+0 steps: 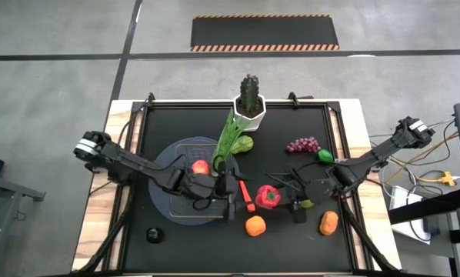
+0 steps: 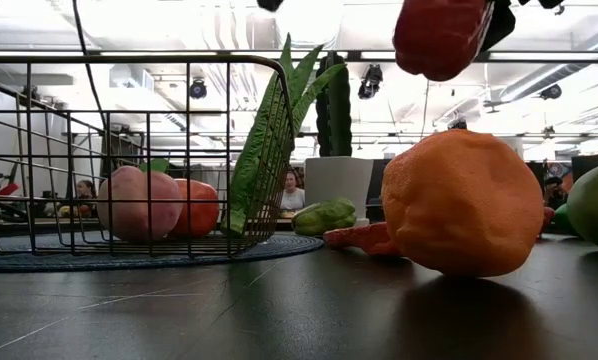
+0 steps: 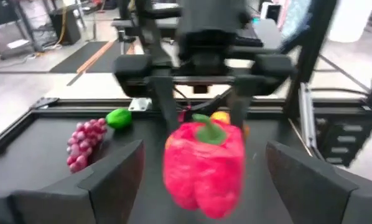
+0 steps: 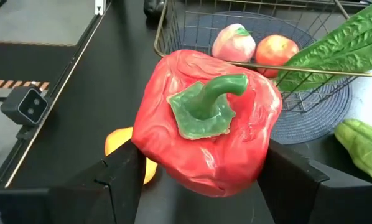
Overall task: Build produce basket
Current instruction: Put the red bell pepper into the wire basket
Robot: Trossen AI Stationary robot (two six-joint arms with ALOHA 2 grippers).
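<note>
High view: my right fingers (image 1: 270,197) clamp the red pepper (image 1: 267,198); left fingers (image 1: 231,201) apart facing it, basket (image 1: 185,150) behind them.

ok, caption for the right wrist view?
Right end effector holds the red pepper beside the basket.

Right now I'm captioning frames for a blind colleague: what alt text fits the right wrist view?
A red toy bell pepper with a green stem is held between the right gripper jaws above the black table; behind it a dark wire-mesh basket holds a peach and a red apple.
</note>
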